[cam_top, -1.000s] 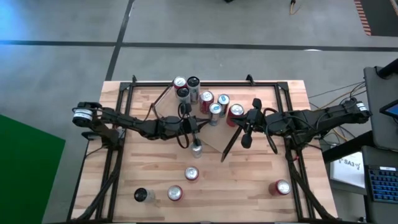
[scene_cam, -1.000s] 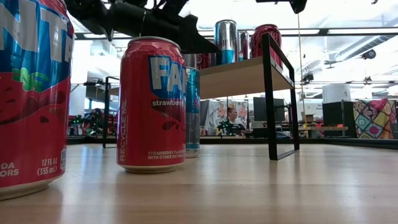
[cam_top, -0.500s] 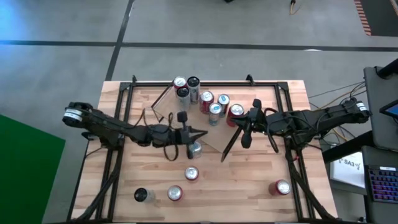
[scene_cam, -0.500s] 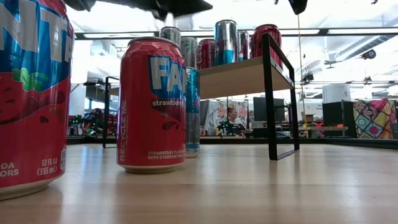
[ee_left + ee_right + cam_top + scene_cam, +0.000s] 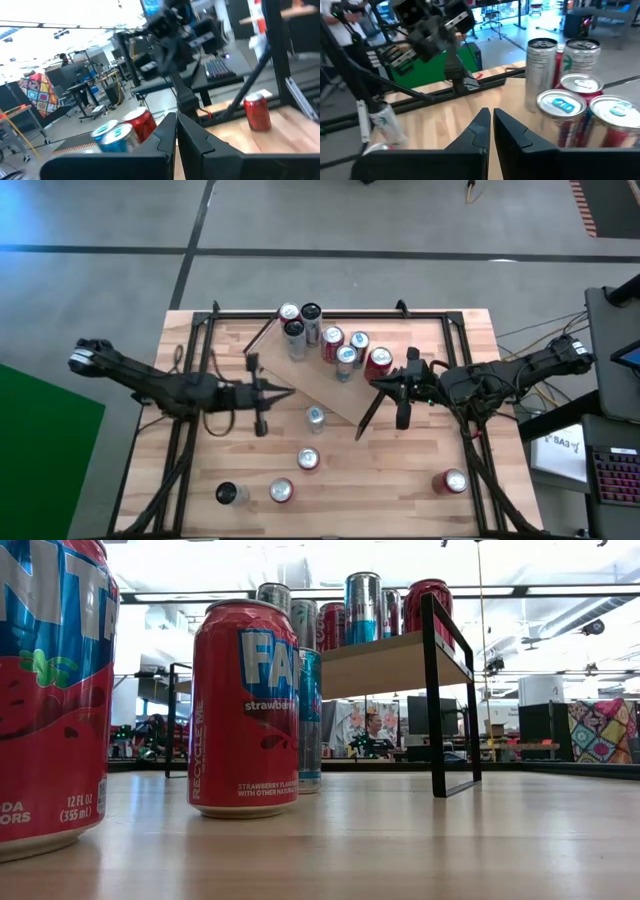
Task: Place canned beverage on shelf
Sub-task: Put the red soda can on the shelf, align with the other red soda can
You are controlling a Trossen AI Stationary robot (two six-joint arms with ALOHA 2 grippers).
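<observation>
Seven cylindrical metal cans [image 5: 345, 356] on light-wood shelf [image 5: 330, 395]

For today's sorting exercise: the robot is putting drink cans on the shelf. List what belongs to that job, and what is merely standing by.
Part of the job:
shelf
cans on the shelf
slim can and other loose cans on the tabletop
left end effector
right end effector

Standing by:
laptop
green board

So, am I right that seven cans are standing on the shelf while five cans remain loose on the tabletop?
Yes: the high view shows five loose cans on the tabletop: one near the middle, three toward the front and one at front right. Seven cans on the shelf is right.
</observation>
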